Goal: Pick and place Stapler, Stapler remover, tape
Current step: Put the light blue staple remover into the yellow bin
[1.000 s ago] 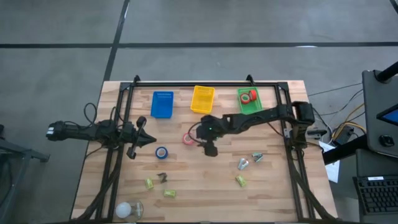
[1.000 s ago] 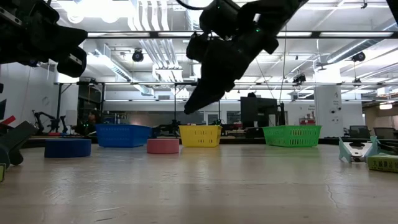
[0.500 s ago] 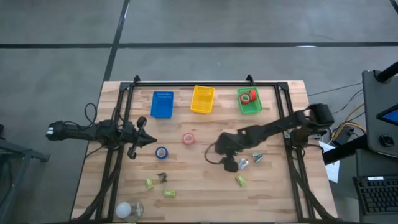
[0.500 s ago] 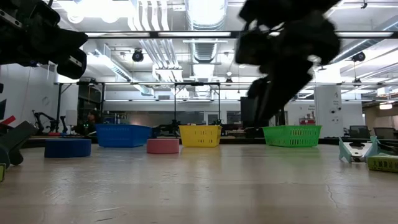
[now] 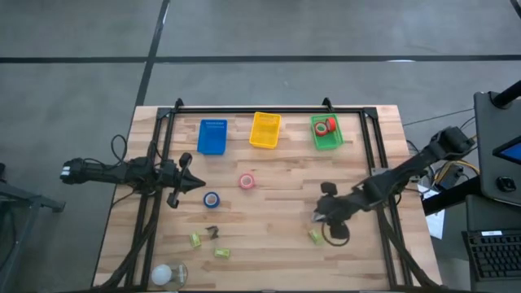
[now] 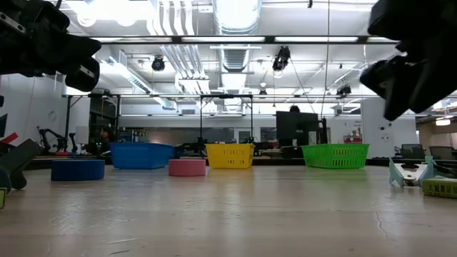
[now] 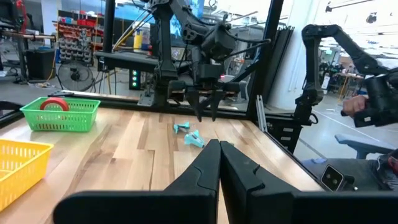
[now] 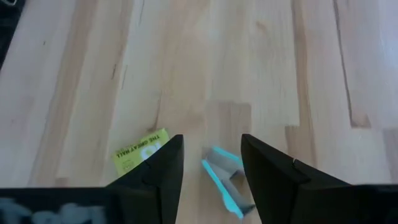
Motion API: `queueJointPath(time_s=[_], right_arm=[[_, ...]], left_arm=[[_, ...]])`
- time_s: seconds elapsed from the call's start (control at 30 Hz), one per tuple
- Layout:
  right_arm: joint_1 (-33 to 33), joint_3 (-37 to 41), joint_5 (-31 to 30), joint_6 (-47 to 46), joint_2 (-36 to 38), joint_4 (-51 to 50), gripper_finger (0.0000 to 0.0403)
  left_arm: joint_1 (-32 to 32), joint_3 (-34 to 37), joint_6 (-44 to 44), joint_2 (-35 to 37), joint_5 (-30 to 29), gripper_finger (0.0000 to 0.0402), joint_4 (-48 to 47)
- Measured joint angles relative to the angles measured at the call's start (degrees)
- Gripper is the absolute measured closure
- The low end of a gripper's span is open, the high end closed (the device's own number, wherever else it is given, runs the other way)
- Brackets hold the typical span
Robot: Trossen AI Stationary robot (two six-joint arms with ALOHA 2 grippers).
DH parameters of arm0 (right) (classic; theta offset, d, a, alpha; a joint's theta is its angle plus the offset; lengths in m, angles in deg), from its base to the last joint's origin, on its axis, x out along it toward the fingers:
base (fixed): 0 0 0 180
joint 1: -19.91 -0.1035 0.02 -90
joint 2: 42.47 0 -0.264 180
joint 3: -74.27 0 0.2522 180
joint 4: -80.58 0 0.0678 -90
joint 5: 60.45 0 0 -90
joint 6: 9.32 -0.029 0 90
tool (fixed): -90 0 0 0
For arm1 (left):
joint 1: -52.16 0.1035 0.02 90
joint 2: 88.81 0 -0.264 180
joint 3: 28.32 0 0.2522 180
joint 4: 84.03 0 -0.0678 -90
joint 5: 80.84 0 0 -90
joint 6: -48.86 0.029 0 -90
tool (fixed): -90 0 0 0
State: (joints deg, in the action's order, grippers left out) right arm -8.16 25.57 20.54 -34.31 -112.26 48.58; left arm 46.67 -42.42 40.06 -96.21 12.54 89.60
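My right gripper [image 5: 325, 213] [image 8: 211, 165] hangs open above the table's right near part. A teal staple remover [image 8: 222, 179] lies flat on the wood below the gap between its fingers, untouched. A yellow-green stapler [image 8: 139, 152] [image 5: 314, 237] lies beside it. A pink tape roll [image 5: 247, 181] and a blue tape roll [image 5: 212, 199] lie flat mid-table. Red tape rolls [image 5: 326, 126] sit in the green basket [image 5: 334, 140]. My left gripper [image 5: 192, 183] [image 7: 219, 165] waits shut near the blue roll.
The blue basket [image 5: 212, 136] and yellow basket [image 5: 265, 130] stand along the far edge beside the green one. Two more yellow-green staplers [image 5: 195, 239], a dark staple remover [image 5: 212, 233] and a pale round object [image 5: 165, 273] lie at the near left. Bare wood spans the middle.
My right gripper has swung from beside the pink tape roll in the middle toward the table's right and near edge, ending over the teal staple remover. The tape rolls have stayed where they were.
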Motion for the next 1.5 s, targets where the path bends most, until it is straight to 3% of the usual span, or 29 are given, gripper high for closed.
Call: queueJointPath(time_s=[0.3,0.8,1.5], right_arm=[[-0.19,0.68,0.11,-1.28,4.96,-0.86,0.0270],[-0.17,0.79,0.48,-0.94,4.16,-5.26,0.0291],[-0.15,6.82,3.02,0.13,4.08,-5.20,0.0305]], left_arm=[[-0.02,0.00,0.00,-0.02,0.00,0.0392,-0.39],[-0.01,0.00,0.00,-0.02,0.00,0.0392,-0.42],[-0.02,0.00,0.00,-0.02,0.00,0.0392,-0.41]])
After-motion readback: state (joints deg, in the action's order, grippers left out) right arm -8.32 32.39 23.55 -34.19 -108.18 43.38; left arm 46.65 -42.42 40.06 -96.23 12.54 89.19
